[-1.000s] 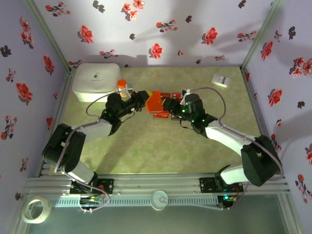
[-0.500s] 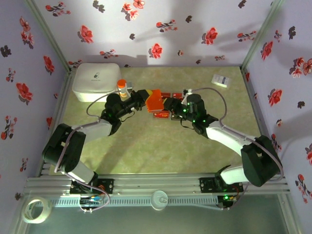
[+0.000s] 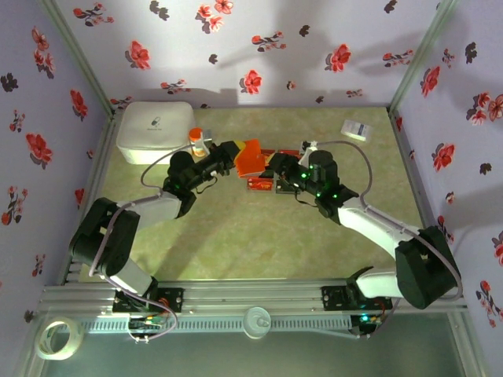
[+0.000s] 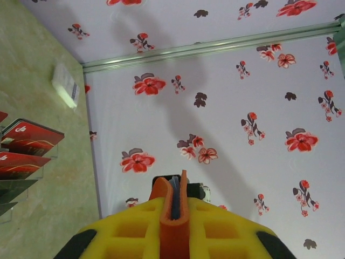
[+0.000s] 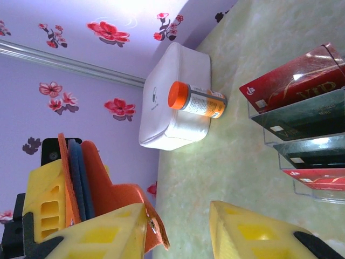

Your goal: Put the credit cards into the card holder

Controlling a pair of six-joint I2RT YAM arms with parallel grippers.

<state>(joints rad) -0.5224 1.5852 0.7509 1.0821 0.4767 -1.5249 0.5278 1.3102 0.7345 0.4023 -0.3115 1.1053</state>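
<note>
The orange-red card holder [image 3: 251,158] is off the table, pinched edge-on in my left gripper [image 3: 233,158]. In the left wrist view its orange fold [image 4: 173,216] sits between the yellow fingers, with bluish lining showing. Red and black credit cards [image 3: 262,184] stand in a clear stepped rack below it; the right wrist view has a red card [image 5: 302,78] above dark ones [image 5: 310,116]. My right gripper [image 5: 178,208] is open just right of the holder, and the holder's loose flap [image 5: 110,186] reaches past the tip of its left finger [image 5: 102,234] into the gap between the fingers.
A small bottle with an orange cap [image 3: 196,138] stands beside a white box [image 3: 155,131] at the back left. A white printed slip [image 3: 357,129] lies at the back right. Flowered walls close in three sides. Bare green table [image 3: 259,243] stretches toward the arm bases.
The holder has risen and tilted slightly toward the back in my left gripper. My right arm has risen and turned a little.
</note>
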